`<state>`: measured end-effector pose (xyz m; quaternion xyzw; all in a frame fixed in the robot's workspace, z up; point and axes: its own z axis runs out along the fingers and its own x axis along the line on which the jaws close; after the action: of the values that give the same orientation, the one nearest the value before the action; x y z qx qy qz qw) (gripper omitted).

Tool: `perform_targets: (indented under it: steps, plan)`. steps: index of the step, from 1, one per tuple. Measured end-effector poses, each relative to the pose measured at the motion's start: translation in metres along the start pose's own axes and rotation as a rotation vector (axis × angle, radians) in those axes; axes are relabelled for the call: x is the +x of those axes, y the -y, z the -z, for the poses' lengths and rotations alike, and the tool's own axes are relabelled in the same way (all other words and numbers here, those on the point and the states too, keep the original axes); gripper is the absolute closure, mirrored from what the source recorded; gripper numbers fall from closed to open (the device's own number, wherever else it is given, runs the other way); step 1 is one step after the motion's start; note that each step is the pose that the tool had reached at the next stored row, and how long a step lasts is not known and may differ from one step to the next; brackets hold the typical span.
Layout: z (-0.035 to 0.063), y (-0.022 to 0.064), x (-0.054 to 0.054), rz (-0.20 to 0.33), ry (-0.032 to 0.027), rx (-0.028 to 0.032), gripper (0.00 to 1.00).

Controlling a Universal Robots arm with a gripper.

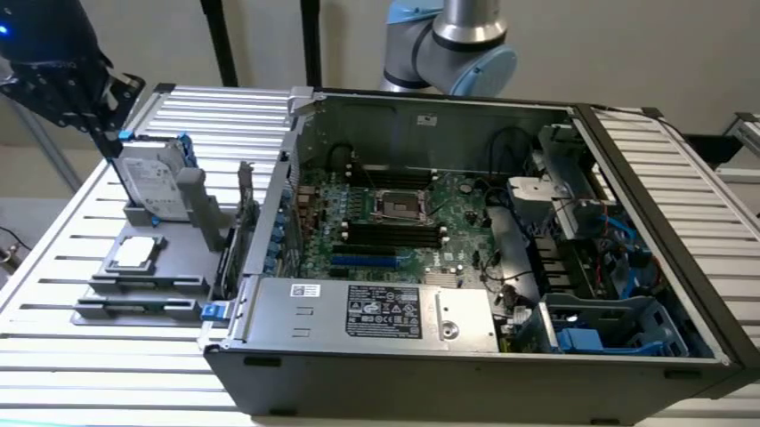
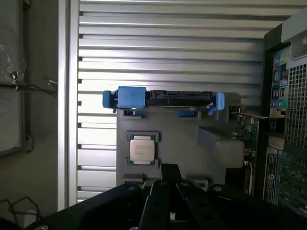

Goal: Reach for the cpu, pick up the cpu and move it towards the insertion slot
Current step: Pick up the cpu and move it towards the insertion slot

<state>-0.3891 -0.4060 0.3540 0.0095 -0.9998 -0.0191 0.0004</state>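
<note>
Pincer [image 1: 101,120] is hanging upper left in the exterior view, opening not discernible, well apart from the cpu [image 1: 137,252] lying flat at lower left. Recommended: centring squarely above it, clearing the upright drive [image 1: 152,182].

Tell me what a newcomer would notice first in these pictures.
The big open computer case fills the exterior view's middle and right, its green motherboard carrying the silver-framed insertion slot. On the grey rack at the exterior view's left, the small cpu lies flat near an upright hard drive, with the gripper hovering above them.
</note>
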Motion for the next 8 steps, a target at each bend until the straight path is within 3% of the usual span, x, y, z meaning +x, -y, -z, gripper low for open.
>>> perform_targets:
  steps: [4,8]
  plan:
    - [-0.0003,0.0047,0.016,0.0,-0.0002,0.0001,0.89]
    - [-0.0009,0.0086,0.023,0.0,-0.0004,0.0012,0.89]
